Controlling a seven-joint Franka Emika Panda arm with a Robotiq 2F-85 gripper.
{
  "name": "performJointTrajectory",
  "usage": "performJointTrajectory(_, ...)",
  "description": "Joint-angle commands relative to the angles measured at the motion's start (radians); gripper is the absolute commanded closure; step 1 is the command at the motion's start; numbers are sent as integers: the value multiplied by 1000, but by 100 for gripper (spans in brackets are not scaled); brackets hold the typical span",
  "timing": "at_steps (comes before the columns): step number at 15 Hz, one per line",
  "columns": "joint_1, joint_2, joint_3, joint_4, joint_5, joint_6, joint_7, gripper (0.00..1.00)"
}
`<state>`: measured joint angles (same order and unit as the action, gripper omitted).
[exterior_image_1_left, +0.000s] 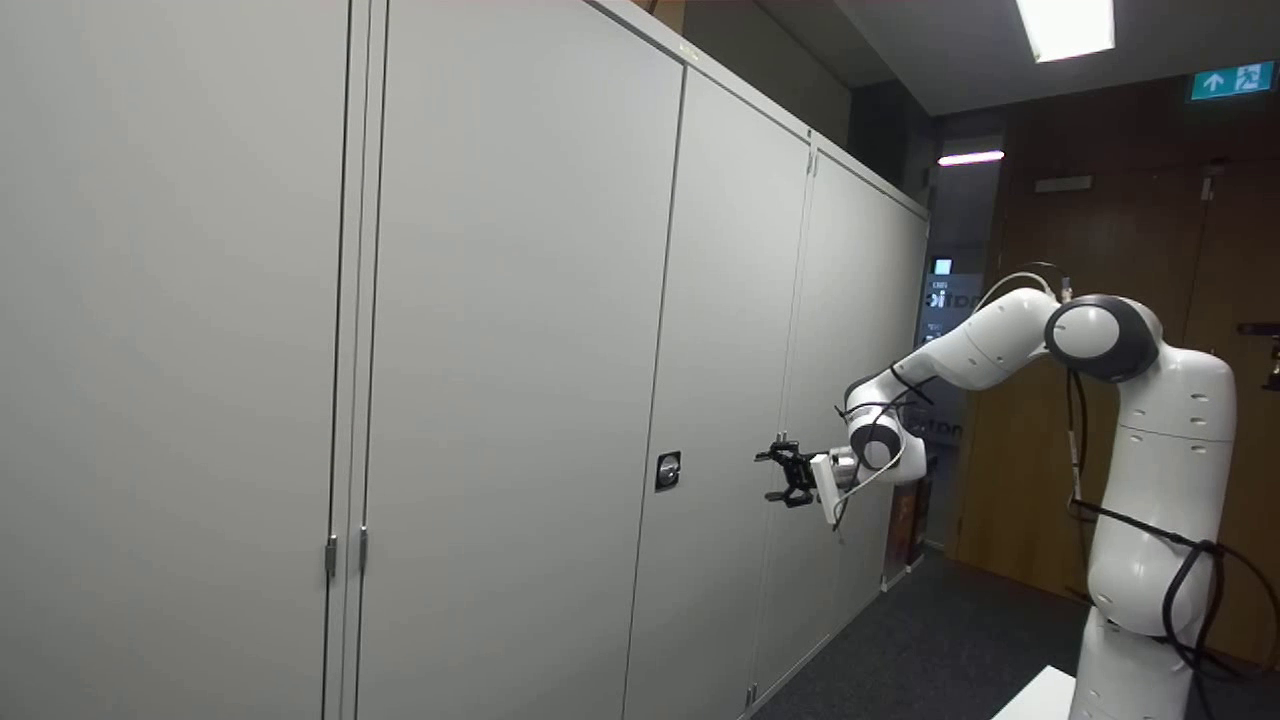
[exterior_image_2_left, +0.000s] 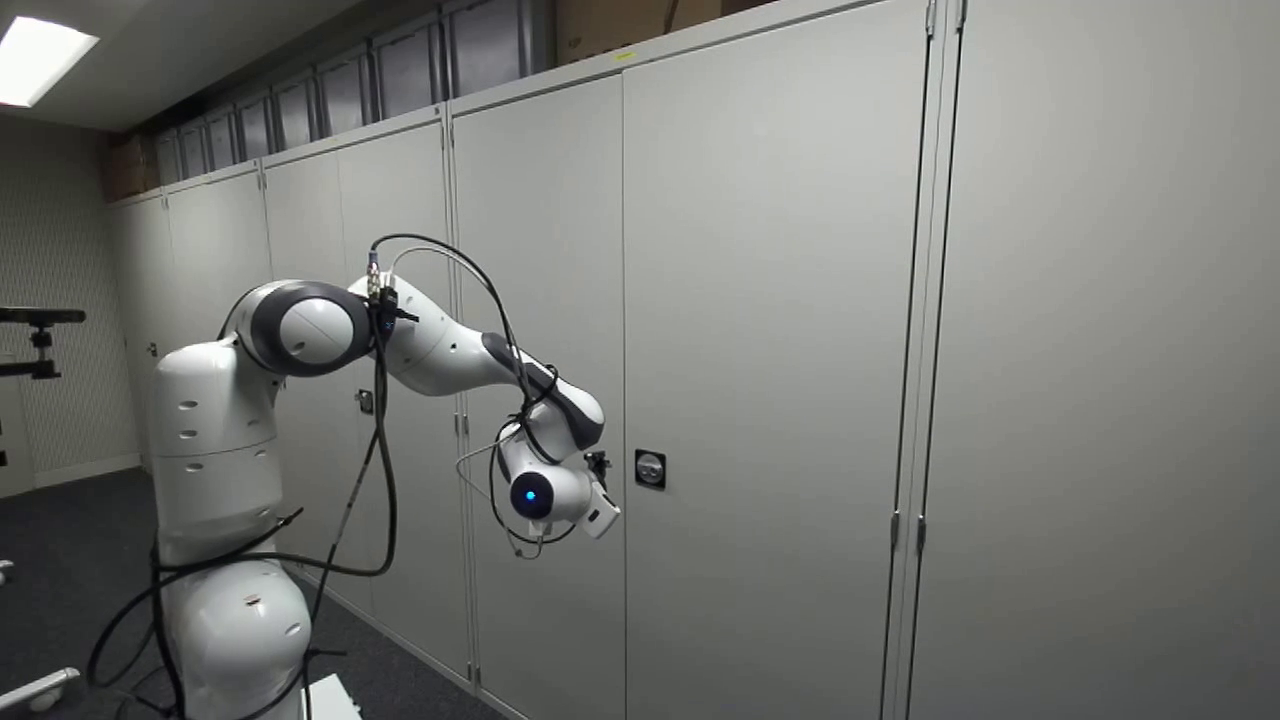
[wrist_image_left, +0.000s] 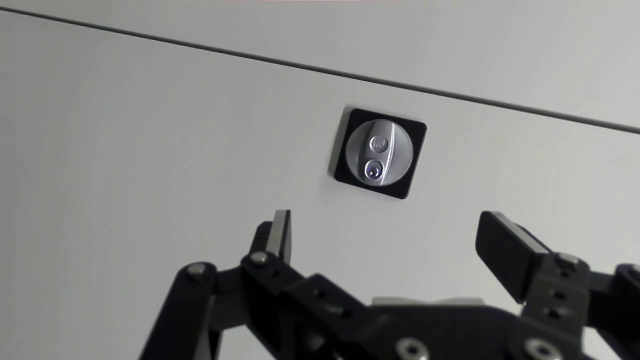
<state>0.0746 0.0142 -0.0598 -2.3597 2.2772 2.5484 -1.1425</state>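
Knob (wrist_image_left: 379, 152), silver and round, sits in a black square plate (wrist_image_left: 402, 185) on a pale grey cabinet door (wrist_image_left: 225, 150). The pincer (wrist_image_left: 385, 224) is nearest to it yet apart from it, fingers (wrist_image_left: 505, 255) spread wide with nothing between them. No contact is made, and the door looks flush with the neighbouring door (wrist_image_left: 500, 40) across the seam (wrist_image_left: 280, 62) just beside the knob; handling therefore seems unbegun.

Farther from the knob than the pincer stands the white arm (exterior_image_1_left: 1170, 400). A row of cabinets (exterior_image_2_left: 1090, 350) stretches away on both sides of the knob, and in an exterior view another handle (exterior_image_2_left: 365, 401) lies well to its left. High above the knob, grey crates (exterior_image_2_left: 405, 80) and a cardboard box (exterior_image_2_left: 640, 28) show along the cabinets' top. Dark carpet (exterior_image_1_left: 930, 620) lies below it; farthest off, in an exterior view, wooden doors (exterior_image_1_left: 1120, 230) and a lit exit sign (exterior_image_1_left: 1232, 81) are to its right.
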Motion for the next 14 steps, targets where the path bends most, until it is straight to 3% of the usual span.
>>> performJointTrajectory(1,-23,67,21,66,53,-34,-41,0)
performJointTrajectory(8,-10,153,11,164,74,-67,-36,0)
performJointTrajectory(14,-4,152,12,154,40,-38,-5,0)
